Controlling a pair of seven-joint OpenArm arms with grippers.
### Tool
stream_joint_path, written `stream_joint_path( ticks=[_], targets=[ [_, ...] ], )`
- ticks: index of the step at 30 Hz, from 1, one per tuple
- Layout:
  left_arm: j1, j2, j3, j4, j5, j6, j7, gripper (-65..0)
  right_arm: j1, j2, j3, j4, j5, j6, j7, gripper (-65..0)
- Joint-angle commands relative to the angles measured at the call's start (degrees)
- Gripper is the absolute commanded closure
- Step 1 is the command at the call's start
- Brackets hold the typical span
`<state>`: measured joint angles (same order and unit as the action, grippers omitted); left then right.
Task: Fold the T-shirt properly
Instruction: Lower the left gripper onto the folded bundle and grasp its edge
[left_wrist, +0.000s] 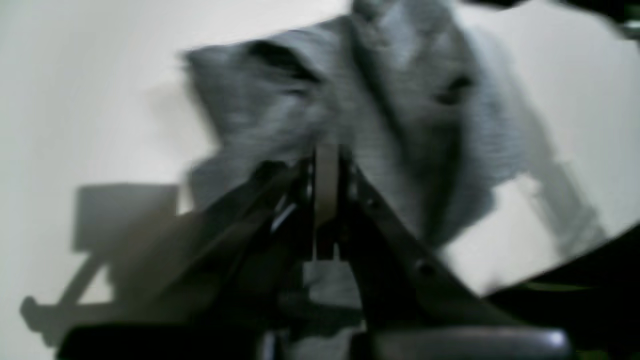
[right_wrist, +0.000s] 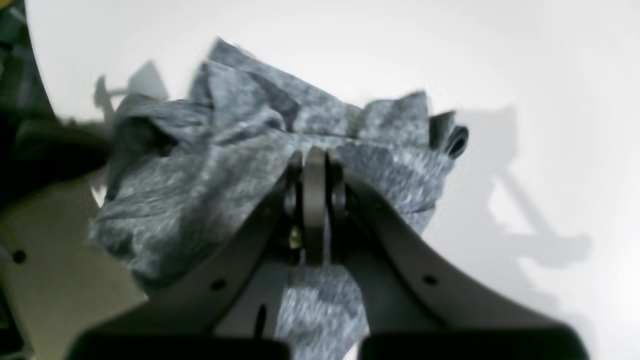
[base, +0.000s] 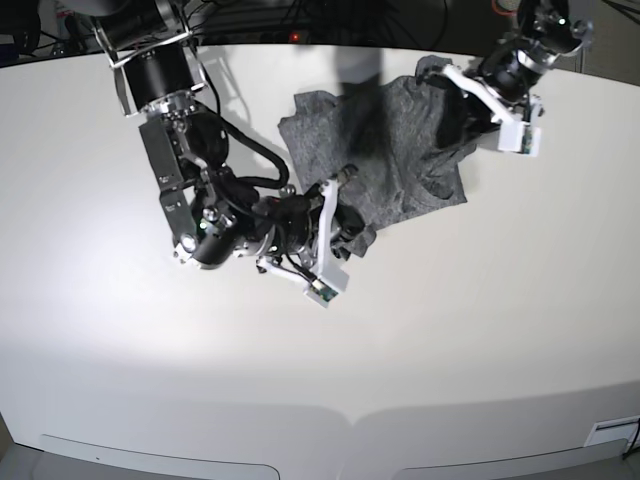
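White bench (base: 480, 330), rounded front edge. Item: T-shirt (base: 390, 160), heather-grey, crumpled, lying toward the far edge, right of centre. Right gripper (right_wrist: 314, 155): jaws closed, pinching a fold at the shirt's near-left corner. Left gripper (left_wrist: 327, 160): jaws closed on fabric at the shirt's far-right corner, cloth bunched ahead of it.

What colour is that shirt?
Mottled heather grey, no print on the shirt; clearest in the right wrist view.

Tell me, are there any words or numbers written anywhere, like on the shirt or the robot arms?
None can be read.
T-shirt: plain grey, no print.
Left gripper and right gripper: no labels show.
White table: blank.
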<state>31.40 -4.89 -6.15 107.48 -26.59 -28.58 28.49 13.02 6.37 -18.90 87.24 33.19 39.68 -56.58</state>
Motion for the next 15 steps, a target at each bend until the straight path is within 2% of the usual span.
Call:
stream_joint_path(
  ticks=[1,4,6,9,11,15],
  targets=[
    [0.2,0.9,1.4,1.0,0.4,-1.0,-0.5,0.0,1.4,-0.4,0.0,-0.4,1.3,0.3,2.3,0.0],
    [0.2,2.0,6.2,0.7,6.2,-1.0,0.7,0.0,2.6,-1.2,0.0,-5.2,0.5,0.3,2.8,0.0],
    [0.2,2.0,8.5,-0.5,9.7,-0.8,0.6,0.0,3.6,-1.9,0.0,-8.4,-3.5,0.3,3.1,0.0],
    [-0.1,2.0,9.2,-4.1,15.1,3.7,-0.7,0.0,4.1,-1.5,0.3,-11.0,-9.3,0.3,4.9,0.0],
    [-0.9,2.0,8.9,-7.6,19.9,7.8,-4.1,0.0,3.8,-0.4,0.4,-11.0,-10.3,0.3,5.1,0.0],
    [-5.1,1.8,7.3,-15.3,22.1,9.8,-5.8,0.0,2.6,2.0,0.5,-10.8,-10.3,0.3,4.2,0.0]
  ],
)
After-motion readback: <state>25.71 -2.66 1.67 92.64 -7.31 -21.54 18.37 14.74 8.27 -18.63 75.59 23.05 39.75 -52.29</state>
